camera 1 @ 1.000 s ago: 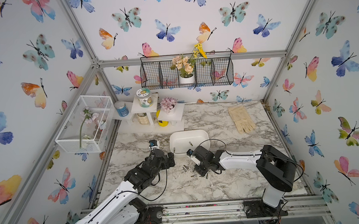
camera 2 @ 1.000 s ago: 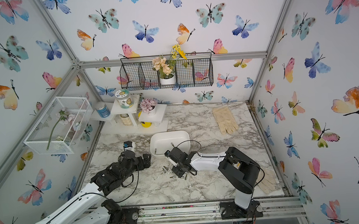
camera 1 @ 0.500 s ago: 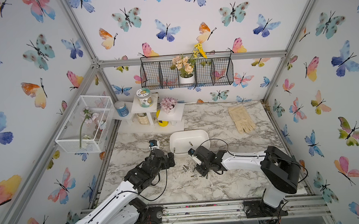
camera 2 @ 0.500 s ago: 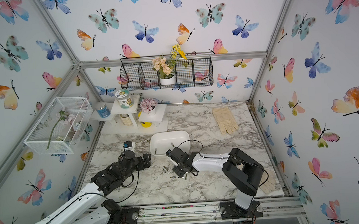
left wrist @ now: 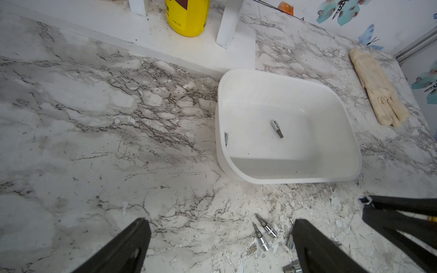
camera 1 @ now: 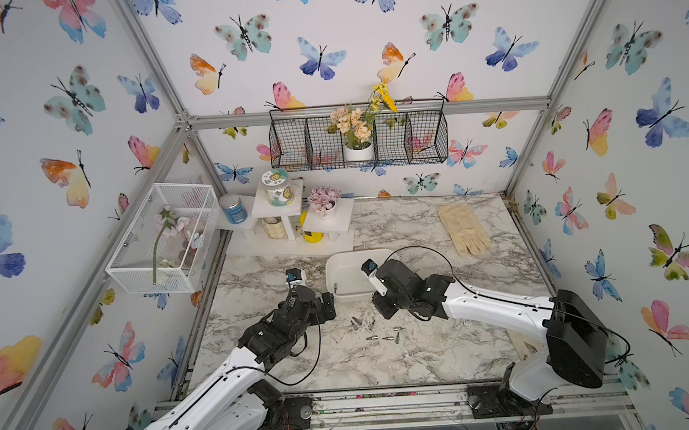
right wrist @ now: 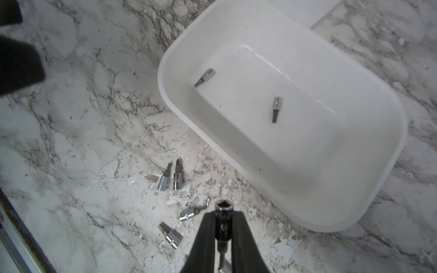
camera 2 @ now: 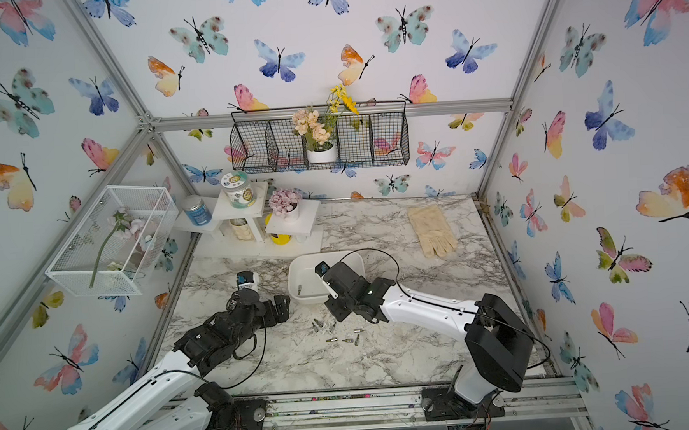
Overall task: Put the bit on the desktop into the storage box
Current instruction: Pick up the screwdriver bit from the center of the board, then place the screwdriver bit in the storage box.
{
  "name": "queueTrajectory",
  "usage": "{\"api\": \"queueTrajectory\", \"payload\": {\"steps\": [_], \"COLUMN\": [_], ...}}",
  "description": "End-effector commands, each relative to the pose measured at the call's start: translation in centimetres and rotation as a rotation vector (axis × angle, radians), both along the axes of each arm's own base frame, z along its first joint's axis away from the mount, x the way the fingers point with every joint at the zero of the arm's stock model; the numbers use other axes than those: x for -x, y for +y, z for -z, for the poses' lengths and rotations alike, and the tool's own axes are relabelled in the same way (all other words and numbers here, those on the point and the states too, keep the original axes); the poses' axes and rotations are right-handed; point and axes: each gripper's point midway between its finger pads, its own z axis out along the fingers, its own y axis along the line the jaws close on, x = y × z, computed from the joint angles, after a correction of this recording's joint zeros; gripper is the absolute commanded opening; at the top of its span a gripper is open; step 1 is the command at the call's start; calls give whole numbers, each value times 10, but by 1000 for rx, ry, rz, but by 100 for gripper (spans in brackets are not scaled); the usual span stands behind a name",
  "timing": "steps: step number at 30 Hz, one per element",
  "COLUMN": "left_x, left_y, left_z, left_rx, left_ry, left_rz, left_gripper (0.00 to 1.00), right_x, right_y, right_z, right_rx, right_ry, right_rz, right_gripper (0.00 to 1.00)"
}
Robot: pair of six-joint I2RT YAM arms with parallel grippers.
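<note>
My right gripper (right wrist: 223, 214) is pinched narrow on a small chrome-and-black socket bit (right wrist: 224, 206). The bit's long axis runs along my fingers, with the hollow socket end pointing outward. The glossy white rounded storage box (right wrist: 307, 151) lies just beyond that tip, toward the back wall, with two bits (right wrist: 276, 108) inside. I judge the carry short: forward over the near rim. My left gripper (left wrist: 220, 223) hangs wide and empty above the white marble-veined counter (right wrist: 82, 141), where loose bits (right wrist: 170, 180) lie.
</note>
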Motion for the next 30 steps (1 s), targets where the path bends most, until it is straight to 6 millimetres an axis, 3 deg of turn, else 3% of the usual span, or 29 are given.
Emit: {"api": "queueTrajectory", "payload": {"steps": [1, 6, 13, 22, 30], "left_x": [2, 3, 4, 6, 9], "left_y": [2, 3, 1, -4, -8], "left_z": [4, 4, 6, 14, 16], "left_rx": [-3, -6, 1, 10, 16], "left_ry": [10, 11, 18, 54, 64], "left_rz": [-6, -3, 3, 26, 53], "left_gripper": [99, 99, 99, 99, 99], "right_x": [-27, -70, -111, -122, -123], "right_y": [3, 10, 15, 19, 14], "right_z": [-13, -13, 12, 41, 38], "right_rx": [-30, -77, -71, -61, -56], "right_ry": [-19, -29, 0, 59, 52], "right_rz": [48, 98, 150, 168, 182], "right_gripper": [13, 13, 13, 18, 33]}}
